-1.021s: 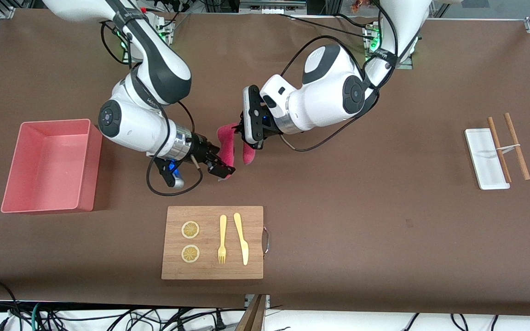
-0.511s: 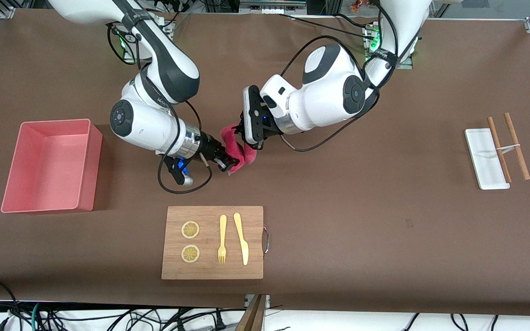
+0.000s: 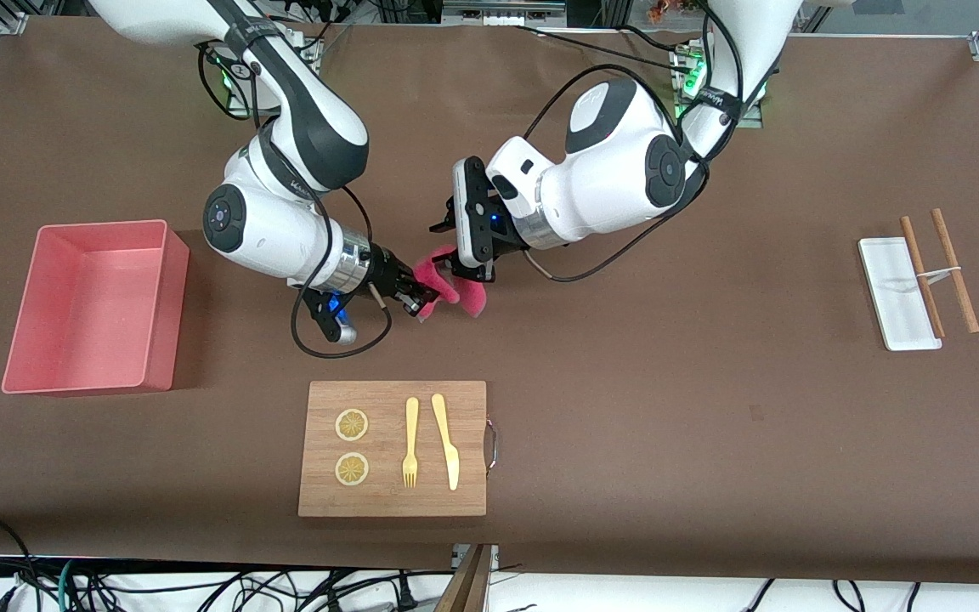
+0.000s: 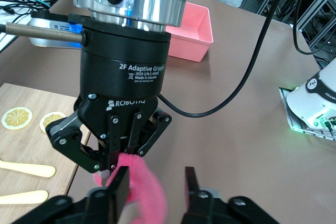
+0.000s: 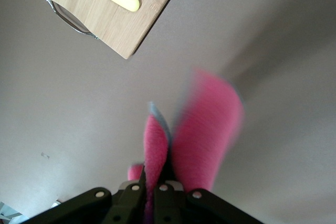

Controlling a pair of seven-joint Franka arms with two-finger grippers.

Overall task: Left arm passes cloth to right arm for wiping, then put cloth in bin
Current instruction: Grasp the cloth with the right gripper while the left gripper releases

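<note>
The small crimson-pink fuzzy cloth [image 3: 453, 287] hangs above the middle of the brown table [image 3: 710, 408], over bare surface near the wooden cutting board [image 3: 393, 448]. The slim black right gripper [image 3: 418, 301] pinches one edge of it with fingers pressed together. The boxy white left gripper [image 4: 153, 188] is just beside the cloth, its black fingers [image 4: 120, 184] spread apart. The salmon-pink rectangular plastic bin [image 3: 94, 306] stands at the right arm's end of the table.

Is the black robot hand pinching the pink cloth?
Touching. In the right wrist view, the right gripper has its jaws shut on the cloth, which hangs from them.
</note>
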